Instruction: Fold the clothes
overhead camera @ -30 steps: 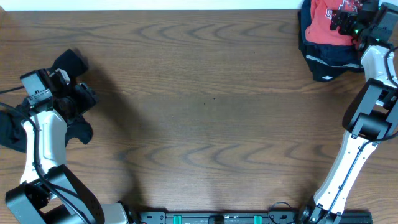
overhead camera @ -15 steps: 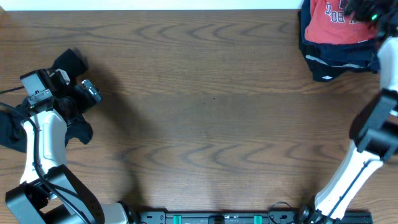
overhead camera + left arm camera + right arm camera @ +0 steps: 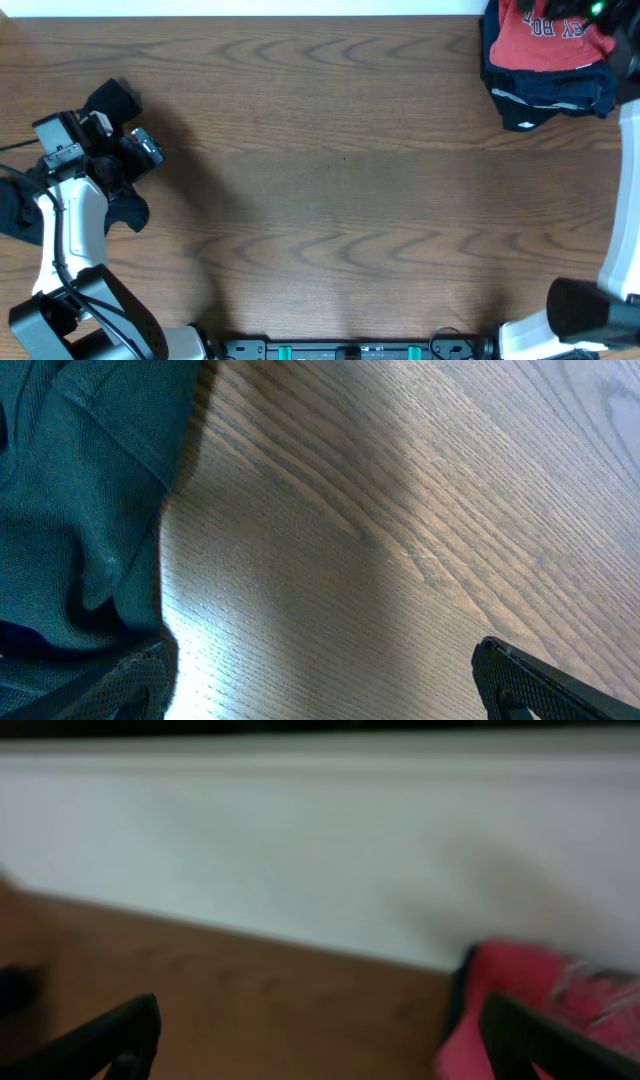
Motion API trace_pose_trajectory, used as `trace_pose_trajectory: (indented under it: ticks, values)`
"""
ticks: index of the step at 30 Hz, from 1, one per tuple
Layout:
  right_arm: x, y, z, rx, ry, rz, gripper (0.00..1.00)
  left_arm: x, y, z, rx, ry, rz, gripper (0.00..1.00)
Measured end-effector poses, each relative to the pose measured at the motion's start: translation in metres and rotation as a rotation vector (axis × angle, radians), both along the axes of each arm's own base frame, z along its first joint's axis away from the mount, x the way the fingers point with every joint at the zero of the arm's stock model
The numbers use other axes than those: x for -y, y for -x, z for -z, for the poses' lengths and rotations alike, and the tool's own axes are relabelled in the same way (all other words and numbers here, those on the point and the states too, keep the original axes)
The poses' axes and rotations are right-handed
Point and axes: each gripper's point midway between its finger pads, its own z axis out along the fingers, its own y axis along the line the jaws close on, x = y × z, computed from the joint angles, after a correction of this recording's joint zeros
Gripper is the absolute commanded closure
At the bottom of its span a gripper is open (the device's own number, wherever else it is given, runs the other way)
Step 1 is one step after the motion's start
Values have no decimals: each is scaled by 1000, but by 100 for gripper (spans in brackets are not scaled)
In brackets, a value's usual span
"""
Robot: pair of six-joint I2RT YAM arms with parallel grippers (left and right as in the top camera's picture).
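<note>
The only lettering in view is sitting on the red T-shirt, which is lying at the far right corner of the tabletop: navy block capitals edged in white, partly cut off by folds and the picture's edge. A few letters are looking like "PO", but no whole word is reading clearly.

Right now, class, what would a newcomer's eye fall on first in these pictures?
The red T-shirt comes first: it lies in the table's far right corner on a dark cloth and is the only bright colour in view. Next comes the black garment bunched at the left edge, with the wooden table stretching wide between the two.
</note>
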Motion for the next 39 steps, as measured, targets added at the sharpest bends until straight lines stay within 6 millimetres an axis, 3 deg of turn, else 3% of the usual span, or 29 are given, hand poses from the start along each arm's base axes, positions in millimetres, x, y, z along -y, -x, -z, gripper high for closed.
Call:
trace_pose_trajectory:
  ticks: [4,9,18,25,34,39]
  values:
    - [-38,22,8,-75,-22,-76,1,0,0,0,0,0,0,2]
    - [-65,36,21,-152,-33,-134,1,0,0,0,0,0,0,2]
    - [-66,53,46,-286,-38,-131,1,0,0,0,0,0,0,2]
    - [-58,49,52,-287,0,-94,1,0,0,0,0,0,0,2]
    - [-56,32,115,-267,129,-34,1,0,0,0,0,-1,0,2]
    - [-54,58,146,-224,160,-30,1,0,0,0,0,-1,0,2]
